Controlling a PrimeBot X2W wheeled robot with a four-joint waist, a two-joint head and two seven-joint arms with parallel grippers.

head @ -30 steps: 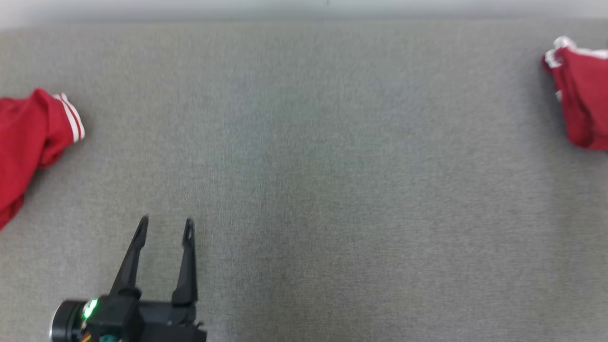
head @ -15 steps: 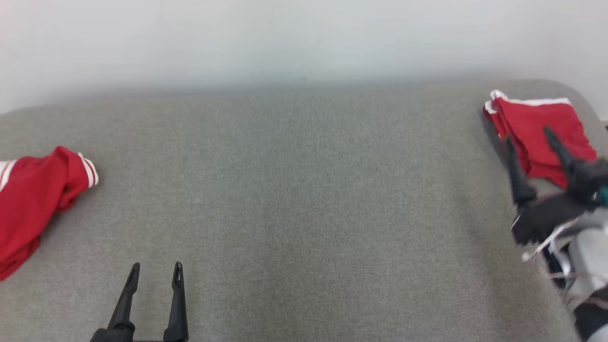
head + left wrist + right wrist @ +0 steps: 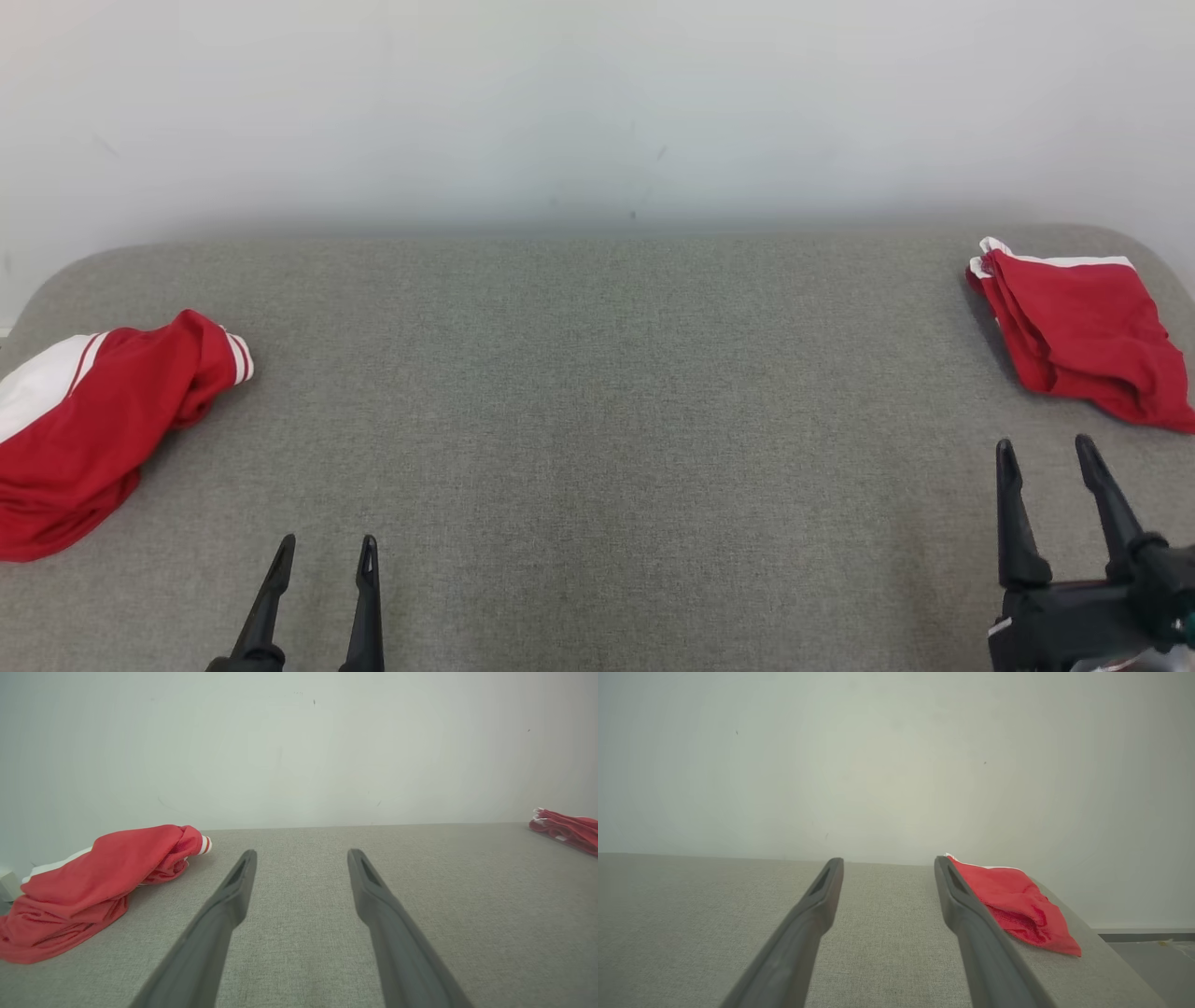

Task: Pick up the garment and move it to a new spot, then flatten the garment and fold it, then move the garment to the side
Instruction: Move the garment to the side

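Observation:
A crumpled red garment (image 3: 93, 429) with white panels and striped cuffs lies at the far left of the grey fabric surface (image 3: 597, 420); the left wrist view has it (image 3: 93, 882) to the left of the fingers. A second red garment (image 3: 1083, 327), folded with white trim, lies at the far right (image 3: 1017, 900) (image 3: 565, 828). My left gripper (image 3: 327, 541) (image 3: 302, 851) is open and empty near the front edge, to the right of the crumpled garment. My right gripper (image 3: 1044, 445) (image 3: 887, 859) is open and empty just in front of the folded one, not touching it.
A plain pale wall (image 3: 597, 112) rises straight behind the surface. The surface has rounded back corners, and its right edge drops to a grey floor (image 3: 1148, 947) just past the folded garment.
The head camera has tilted up, bringing the wall and more of both garments into view. The right gripper has drawn back from the folded garment toward the front edge. Both grippers stay open.

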